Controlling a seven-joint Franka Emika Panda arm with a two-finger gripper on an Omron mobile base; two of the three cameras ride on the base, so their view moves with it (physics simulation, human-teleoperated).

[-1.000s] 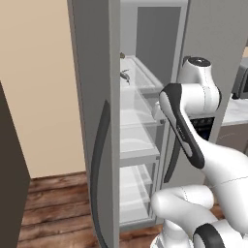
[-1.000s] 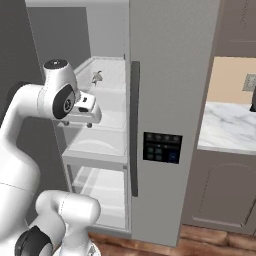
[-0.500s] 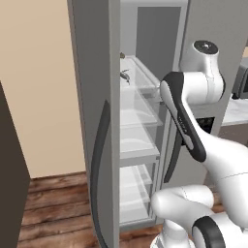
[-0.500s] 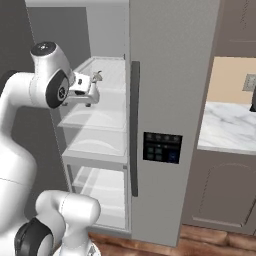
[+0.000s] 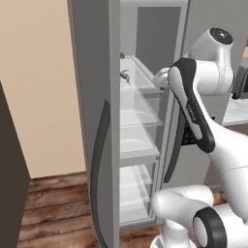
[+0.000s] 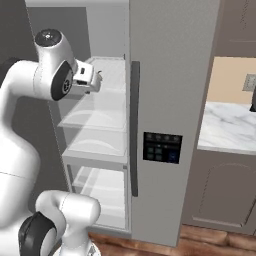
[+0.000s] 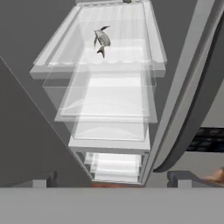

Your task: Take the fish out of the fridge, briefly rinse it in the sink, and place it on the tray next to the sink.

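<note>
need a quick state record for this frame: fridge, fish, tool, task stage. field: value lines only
fridge: door open, frosted shelves and drawers exposed
fish: lying on the top frosted shelf, untouched
tool: open, empty, raised in front of the upper shelves, apart from the fish
door handle: long dark curved bar on the open door
counter: white marble, to the right of the fridge
task stage: reaching for the fish; not yet grasped, rinsing and placing not begun

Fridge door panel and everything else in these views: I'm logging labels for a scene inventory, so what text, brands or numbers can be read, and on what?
None can be read.
Fridge door control panel: small bluish marks, too small and blurred to read.
White arm: no lettering visible.
</note>
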